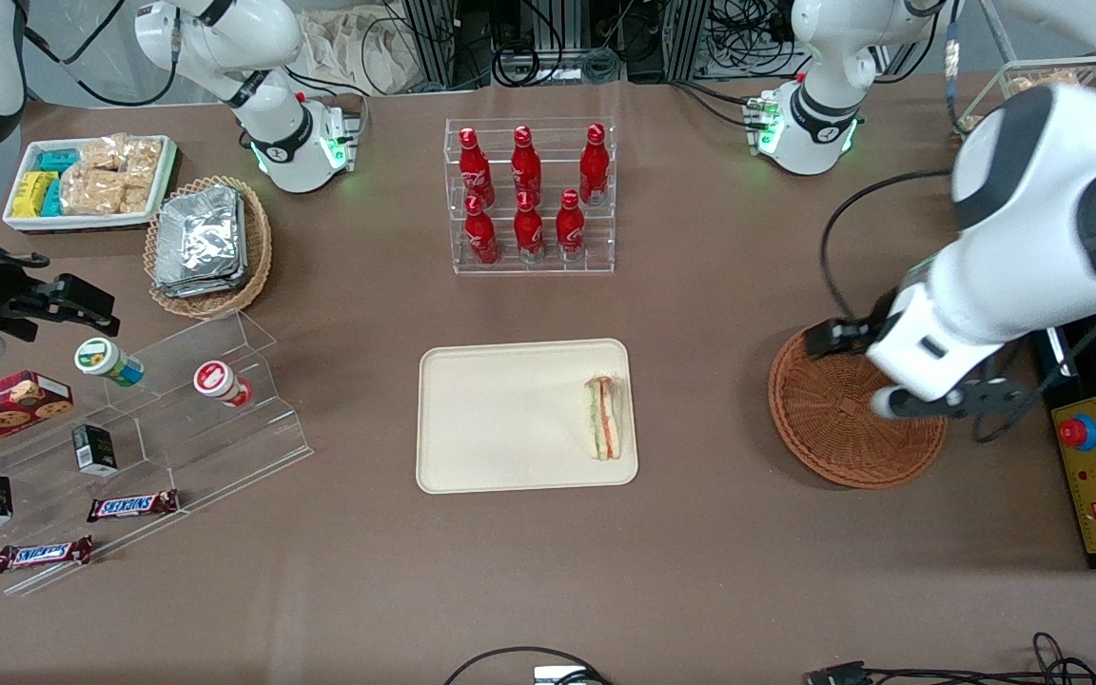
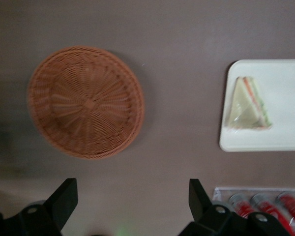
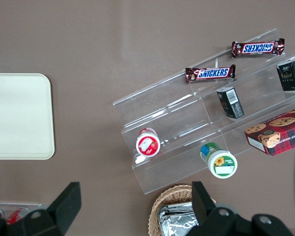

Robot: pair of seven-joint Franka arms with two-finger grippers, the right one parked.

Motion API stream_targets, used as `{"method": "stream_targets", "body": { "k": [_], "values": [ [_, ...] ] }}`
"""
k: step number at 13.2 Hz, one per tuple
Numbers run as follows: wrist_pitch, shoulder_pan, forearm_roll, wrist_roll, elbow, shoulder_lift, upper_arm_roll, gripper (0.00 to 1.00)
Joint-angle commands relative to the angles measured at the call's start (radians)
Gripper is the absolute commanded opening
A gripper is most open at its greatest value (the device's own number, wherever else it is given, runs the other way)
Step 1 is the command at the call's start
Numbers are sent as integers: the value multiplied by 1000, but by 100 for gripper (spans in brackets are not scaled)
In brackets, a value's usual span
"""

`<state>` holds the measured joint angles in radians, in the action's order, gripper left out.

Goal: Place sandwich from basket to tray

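The sandwich (image 1: 605,417) lies on the cream tray (image 1: 500,419), by the tray's edge toward the working arm's end; it also shows in the left wrist view (image 2: 247,105) on the tray (image 2: 280,140). The reddish-brown wicker basket (image 1: 833,433) is empty and shows whole in the left wrist view (image 2: 86,101). My gripper (image 1: 905,379) hangs high above the basket, open and empty; its two fingers stand wide apart in the left wrist view (image 2: 131,199). The tray's bare end shows in the right wrist view (image 3: 19,115).
A clear rack of red bottles (image 1: 529,195) stands farther from the front camera than the tray. A clear stepped shelf with snacks (image 1: 177,419), a tan basket of foil packets (image 1: 205,243) and a white bin (image 1: 87,181) lie toward the parked arm's end. A control box (image 1: 1095,476) sits beside the basket.
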<state>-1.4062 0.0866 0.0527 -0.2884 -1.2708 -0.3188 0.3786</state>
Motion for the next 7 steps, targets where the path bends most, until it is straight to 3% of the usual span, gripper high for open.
{"method": "stream_targets", "body": {
  "k": [1, 4, 7],
  "values": [
    [67, 85, 18, 170, -38, 60, 3, 100],
    [89, 137, 18, 226, -77, 87, 5, 100],
    [60, 150, 13, 226, -226, 171, 3, 100]
  ]
}}
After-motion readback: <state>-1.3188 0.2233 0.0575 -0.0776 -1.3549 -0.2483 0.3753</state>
